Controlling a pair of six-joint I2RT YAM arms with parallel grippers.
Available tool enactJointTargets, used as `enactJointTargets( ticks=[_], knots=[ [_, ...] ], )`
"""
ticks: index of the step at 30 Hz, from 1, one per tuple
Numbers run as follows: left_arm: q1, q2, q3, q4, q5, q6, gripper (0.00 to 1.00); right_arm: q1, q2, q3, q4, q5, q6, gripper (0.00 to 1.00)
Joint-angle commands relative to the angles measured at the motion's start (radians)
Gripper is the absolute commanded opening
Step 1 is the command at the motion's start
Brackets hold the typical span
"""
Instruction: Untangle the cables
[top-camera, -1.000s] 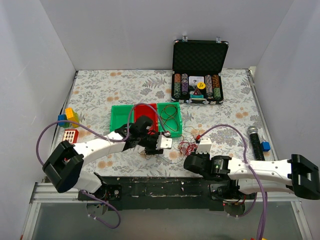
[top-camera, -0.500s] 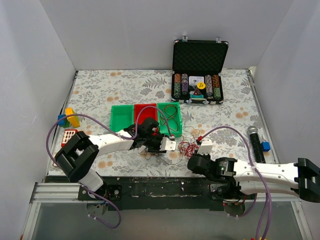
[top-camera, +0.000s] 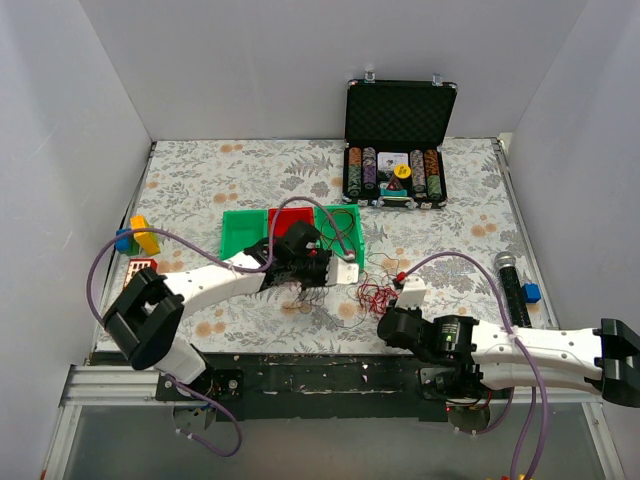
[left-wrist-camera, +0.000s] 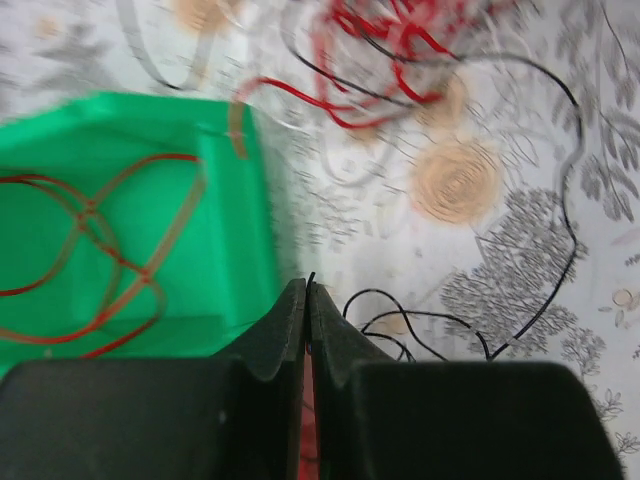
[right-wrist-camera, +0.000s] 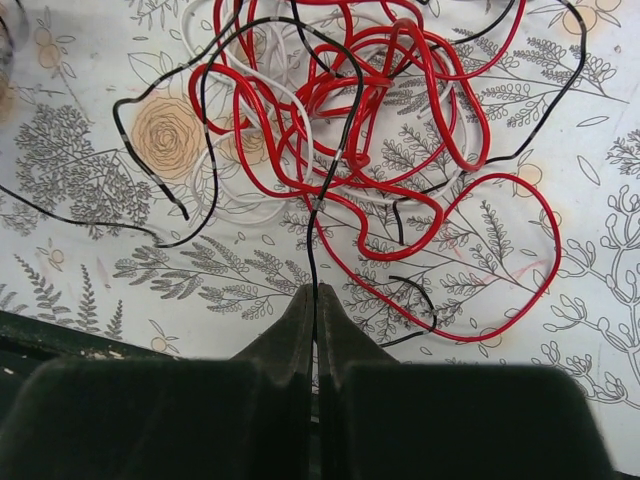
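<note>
The cables (right-wrist-camera: 350, 110) are a tangle of thin red, black and white wires on the floral table, also visible in the top view (top-camera: 375, 293). My right gripper (right-wrist-camera: 314, 292) is shut on one black wire that runs up into the tangle; it sits just right of the tangle in the top view (top-camera: 400, 282). My left gripper (left-wrist-camera: 307, 287) is shut on a thin black wire whose tip pokes out above the fingertips. Something red shows lower down between its fingers. It hovers at the right green bin's near left corner.
Green bins (top-camera: 240, 235) flank a red bin; the right green bin (left-wrist-camera: 120, 150) holds a loop of red cable. An open chip case (top-camera: 398, 150) stands at the back. A microphone (top-camera: 508, 280) lies at the right, and toy blocks (top-camera: 140, 235) at the left.
My left gripper has moved slightly back, to the green bin's corner. The right gripper has hardly moved.
</note>
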Motion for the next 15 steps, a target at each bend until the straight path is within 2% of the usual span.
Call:
enactJointTargets(
  ticks=[1,8,15],
  knots=[
    [-0.006,-0.166,0.168,-0.062,-0.098,-0.112,0.00,0.001,0.036,0.006,0.017,0.011,-0.020,0.01],
    [-0.006,-0.382,0.332,-0.226,-0.214,-0.176,0.00,0.001,0.102,-0.003,0.015,0.003,0.006,0.01],
    [-0.007,-0.558,0.423,-0.253,-0.290,-0.163,0.00,0.001,0.150,0.006,-0.025,-0.004,0.018,0.01]
  ],
)
